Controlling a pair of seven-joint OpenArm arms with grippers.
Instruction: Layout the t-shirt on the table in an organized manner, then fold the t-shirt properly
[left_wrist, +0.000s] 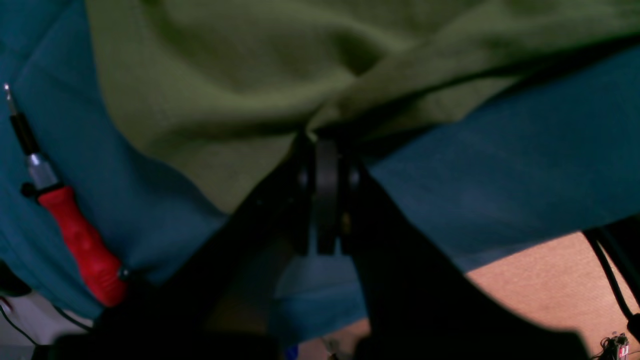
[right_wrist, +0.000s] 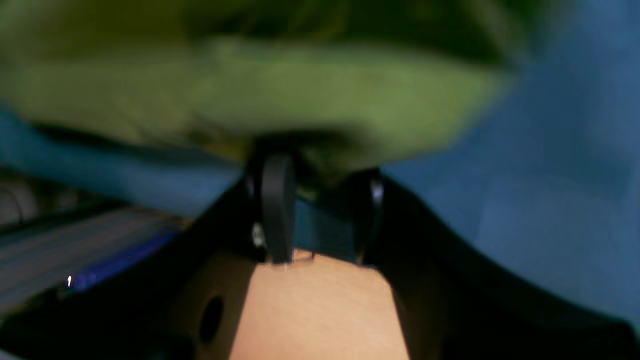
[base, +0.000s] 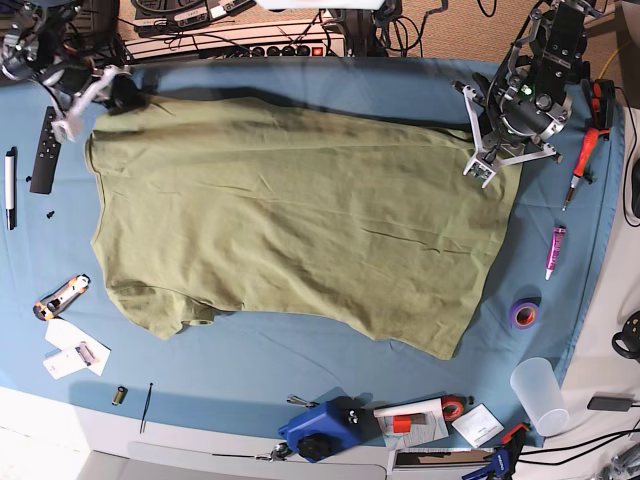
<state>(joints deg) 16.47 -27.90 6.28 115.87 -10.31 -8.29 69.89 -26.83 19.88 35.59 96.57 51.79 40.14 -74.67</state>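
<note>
The olive-green t-shirt (base: 300, 220) lies spread nearly flat across the light blue table (base: 250, 370), one sleeve at the lower left. At the shirt's far right corner, my left gripper (base: 482, 168) is shut on a pinch of its edge; the left wrist view shows the fabric (left_wrist: 240, 90) bunching into the closed tips of that gripper (left_wrist: 325, 137). My right gripper (base: 112, 100) is at the shirt's far left corner. In the blurred right wrist view this gripper (right_wrist: 320, 162) has its jaws partly apart with a thick fold of shirt (right_wrist: 280, 95) between them, lifted off the cloth.
A red-handled screwdriver (base: 583, 160) lies close to the left arm, also seen in its wrist view as the screwdriver (left_wrist: 80, 240). A black remote (base: 43, 150) and a pen (base: 10, 185) lie at the left edge. Purple tape (base: 524, 314), a plastic cup (base: 535, 395) and a blue tool (base: 320, 430) sit along the right and front.
</note>
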